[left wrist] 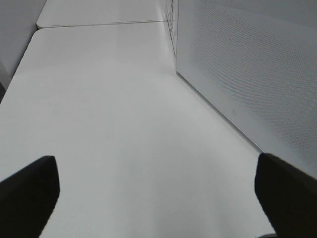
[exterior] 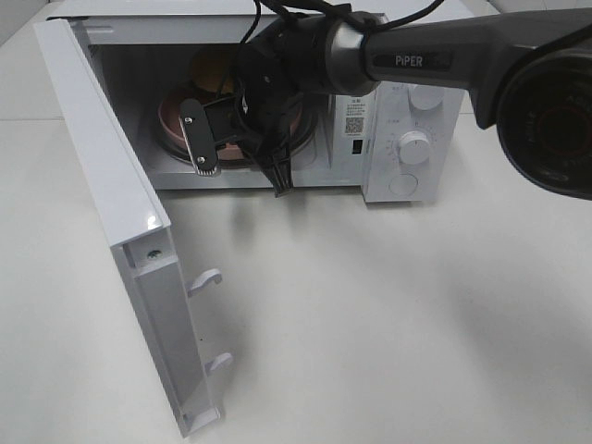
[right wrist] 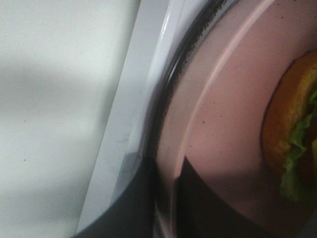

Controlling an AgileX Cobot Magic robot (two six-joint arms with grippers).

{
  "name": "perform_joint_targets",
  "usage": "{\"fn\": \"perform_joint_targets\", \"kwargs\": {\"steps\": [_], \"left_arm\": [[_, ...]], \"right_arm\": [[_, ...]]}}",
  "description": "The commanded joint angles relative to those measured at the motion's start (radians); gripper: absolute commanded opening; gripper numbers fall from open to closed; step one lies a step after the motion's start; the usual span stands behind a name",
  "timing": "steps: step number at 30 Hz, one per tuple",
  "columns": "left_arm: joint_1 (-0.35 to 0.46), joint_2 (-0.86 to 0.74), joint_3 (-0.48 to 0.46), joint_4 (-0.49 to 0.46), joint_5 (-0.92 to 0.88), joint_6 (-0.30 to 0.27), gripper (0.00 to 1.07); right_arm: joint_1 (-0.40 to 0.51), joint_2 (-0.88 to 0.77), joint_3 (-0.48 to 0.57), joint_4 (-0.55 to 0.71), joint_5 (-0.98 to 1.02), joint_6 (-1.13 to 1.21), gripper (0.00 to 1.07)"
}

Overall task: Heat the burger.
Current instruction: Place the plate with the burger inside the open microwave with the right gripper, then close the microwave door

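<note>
Burger (right wrist: 292,134) sits on pink plate (right wrist: 223,124), inside the open microwave (exterior: 416,111) that stands toward the tabletop's far edge. The plate lies over the glass turntable (right wrist: 166,94); cannot tell whether it rests fully on it or hangs just above. Right gripper (right wrist: 168,203) is reached into the cavity, jaws pinched together on the plate's near rim. Left gripper (left wrist: 158,198) hangs over bare tabletop beside the door (exterior: 102,148), jaws wide apart, holding nothing. Door is swung fully outward toward the tabletop's near-left side; timer dial (exterior: 413,146) untouched as far as visible. Judgement: loading nearly done. Left to do: release the plate, back the arm out, shut the door, turn the dial.
</note>
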Motion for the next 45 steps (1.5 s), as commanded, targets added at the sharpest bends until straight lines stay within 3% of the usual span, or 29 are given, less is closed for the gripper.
{"fn": "perform_joint_targets", "kwargs": {"steps": [1, 9, 11, 12, 13, 19, 25, 45], "left_arm": [[-0.005, -0.018, 0.001, -0.008, -0.015, -0.002, 1.05], [-0.005, -0.018, 0.001, -0.008, -0.015, -0.002, 1.05], [-0.005, -0.018, 0.001, -0.008, -0.015, -0.002, 1.05], [-0.005, -0.018, 0.001, -0.008, -0.015, -0.002, 1.05], [-0.005, -0.018, 0.001, -0.008, -0.015, -0.002, 1.05], [-0.005, -0.018, 0.001, -0.008, -0.015, -0.002, 1.05], [-0.005, -0.018, 0.001, -0.008, -0.015, -0.002, 1.05], [-0.005, -0.018, 0.001, -0.008, -0.015, -0.002, 1.05]], "right_arm": [[-0.005, -0.012, -0.015, -0.011, -0.034, -0.003, 0.04], [-0.005, -0.012, -0.015, -0.009, -0.030, 0.015, 0.21], [-0.005, -0.013, -0.015, -0.005, -0.017, 0.015, 0.33], [-0.005, -0.013, -0.015, -0.005, -0.017, 0.015, 0.33], [-0.005, -0.016, -0.015, 0.006, -0.009, 0.015, 0.41], [-0.005, -0.021, -0.015, 0.013, 0.000, 0.016, 0.60], [-0.003, -0.030, -0.015, 0.026, 0.025, 0.016, 0.65], [-0.002, -0.094, -0.015, 0.093, 0.156, -0.013, 0.65]]}}
